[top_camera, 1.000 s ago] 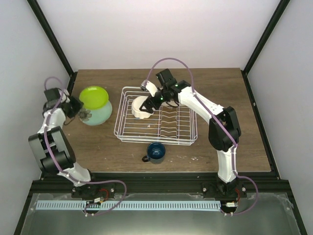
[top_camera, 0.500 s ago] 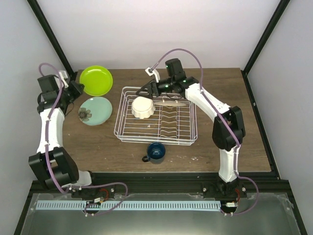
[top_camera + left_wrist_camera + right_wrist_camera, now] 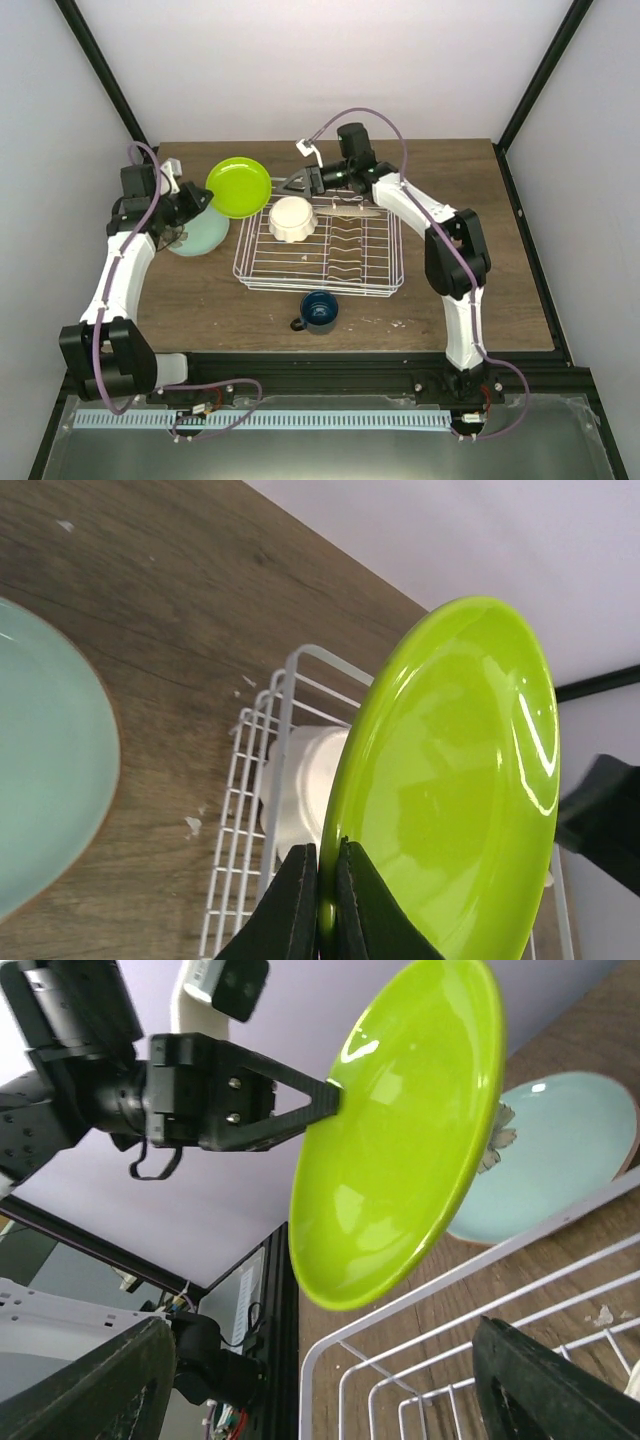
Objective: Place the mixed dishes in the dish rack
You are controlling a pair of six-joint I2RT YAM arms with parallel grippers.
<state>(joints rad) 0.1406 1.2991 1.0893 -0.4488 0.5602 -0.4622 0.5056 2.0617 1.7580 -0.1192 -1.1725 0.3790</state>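
My left gripper (image 3: 205, 195) is shut on the rim of the lime-green dish (image 3: 238, 187), held tilted on edge in the air by the dish rack's (image 3: 318, 283) far left corner. In the left wrist view my fingers (image 3: 300, 900) pinch the dish (image 3: 450, 780). My right gripper (image 3: 300, 182) is open and empty above the rack's back rail, facing the dish (image 3: 400, 1150). The cream scalloped bowl (image 3: 293, 218) lies in the rack. A thin cream plate edge (image 3: 350, 213) shows in the slots. The mint-green plate (image 3: 198, 238) lies on the table. The dark blue mug (image 3: 320, 311) stands before the rack.
The wooden table (image 3: 480, 290) has black frame posts at its back corners and white walls around. The mint plate (image 3: 550, 1160) lies just left of the rack's wire rim (image 3: 450, 1360).
My left arm has swung the lime-green dish from the far left corner rightward to the rack's corner. My right gripper has let go of the bowl and drawn back over the rear rail.
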